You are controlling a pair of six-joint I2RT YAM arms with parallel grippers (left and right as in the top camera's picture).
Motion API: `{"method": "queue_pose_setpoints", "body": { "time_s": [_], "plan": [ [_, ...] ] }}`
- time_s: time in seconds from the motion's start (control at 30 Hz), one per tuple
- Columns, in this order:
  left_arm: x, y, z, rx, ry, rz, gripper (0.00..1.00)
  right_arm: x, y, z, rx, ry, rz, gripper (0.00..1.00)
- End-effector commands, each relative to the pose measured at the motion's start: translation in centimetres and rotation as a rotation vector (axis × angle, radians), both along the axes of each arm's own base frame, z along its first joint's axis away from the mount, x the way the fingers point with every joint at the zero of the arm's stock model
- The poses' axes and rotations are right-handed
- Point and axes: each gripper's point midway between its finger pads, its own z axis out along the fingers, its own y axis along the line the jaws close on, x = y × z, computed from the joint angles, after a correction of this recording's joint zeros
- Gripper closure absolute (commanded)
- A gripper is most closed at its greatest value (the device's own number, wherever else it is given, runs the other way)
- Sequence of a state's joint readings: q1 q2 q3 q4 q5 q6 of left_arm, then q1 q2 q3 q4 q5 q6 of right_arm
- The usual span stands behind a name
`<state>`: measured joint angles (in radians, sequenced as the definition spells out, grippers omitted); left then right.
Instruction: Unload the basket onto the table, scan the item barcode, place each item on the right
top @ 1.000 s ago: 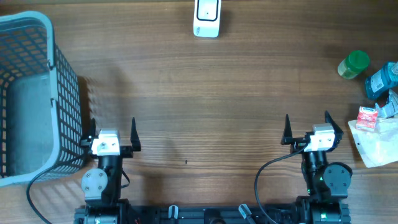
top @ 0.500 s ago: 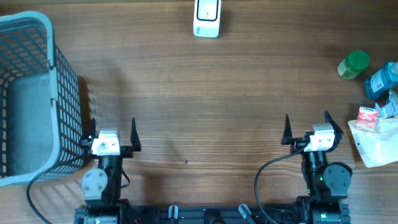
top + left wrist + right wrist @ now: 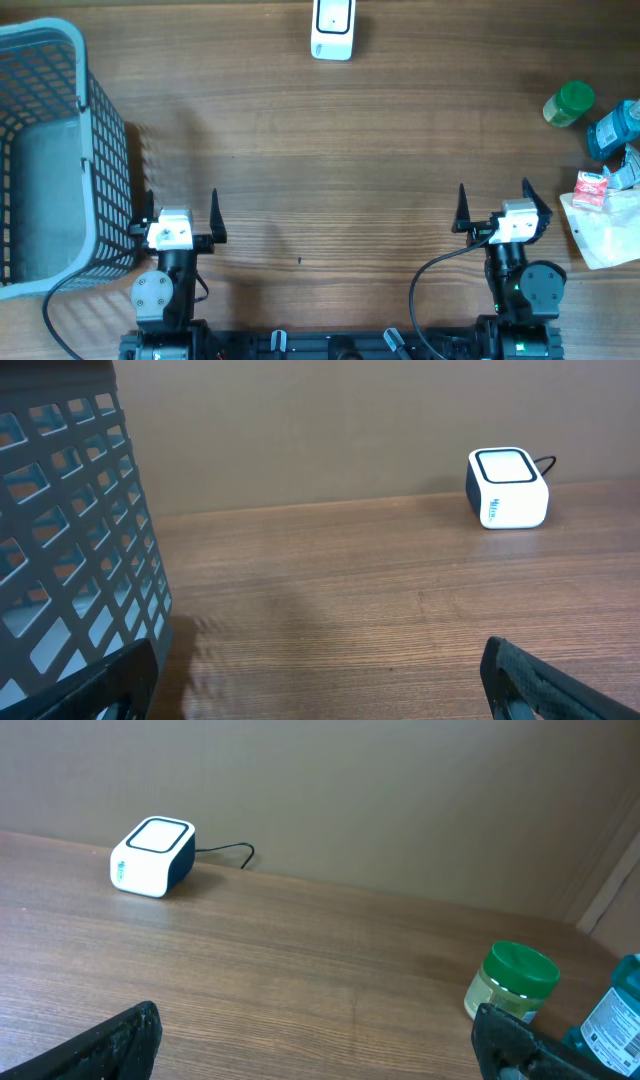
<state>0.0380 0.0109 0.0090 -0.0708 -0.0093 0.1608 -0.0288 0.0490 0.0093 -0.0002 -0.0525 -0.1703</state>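
Overhead, the left gripper point(image 3: 181, 205) sits close to the near edge of the tabletop point(image 3: 330, 170), toward its left side. Its jaws are spread wide and hold nothing. The right gripper point(image 3: 494, 198) sits by the same near edge, toward the right side, also spread wide and empty. Both point at the far edge, well apart from each other.

Just beside the left gripper, a grey lattice basket point(image 3: 100, 130) stands along the left edge. In the left wrist view its wall fills the left of the picture, close to the dark fingertip point(image 3: 120, 680).

To the right of the right gripper, a crumpled white bag point(image 3: 605, 235) lies at the right edge, with a red-and-white packet point(image 3: 591, 187) at its upper corner. Further along that edge are a blue bottle point(image 3: 612, 130) and a green-lidded jar point(image 3: 568, 103) standing upright near each other. Which of these is the item to scan I cannot tell; no barcode is legible.

Across the bare wood, the white barcode scanner point(image 3: 332, 28) sits at the middle of the far edge, window up, a cable running from its back.
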Motion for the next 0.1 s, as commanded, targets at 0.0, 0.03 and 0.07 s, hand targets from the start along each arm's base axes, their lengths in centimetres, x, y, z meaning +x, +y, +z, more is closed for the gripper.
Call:
{"method": "queue_pose_setpoints", "body": {
  "time_s": [0.0, 0.03, 0.07],
  "plan": [
    [-0.01, 0.21, -0.14, 0.012, 0.003, 0.010, 0.00, 0.04, 0.23, -0.28, -0.012, 0.008, 0.016, 0.00],
    [-0.01, 0.21, -0.14, 0.012, 0.003, 0.010, 0.00, 0.04, 0.23, -0.30, -0.012, 0.008, 0.016, 0.00],
    [-0.01, 0.21, -0.14, 0.012, 0.003, 0.010, 0.00, 0.04, 0.23, -0.28, -0.012, 0.008, 0.016, 0.00]
  ]
}}
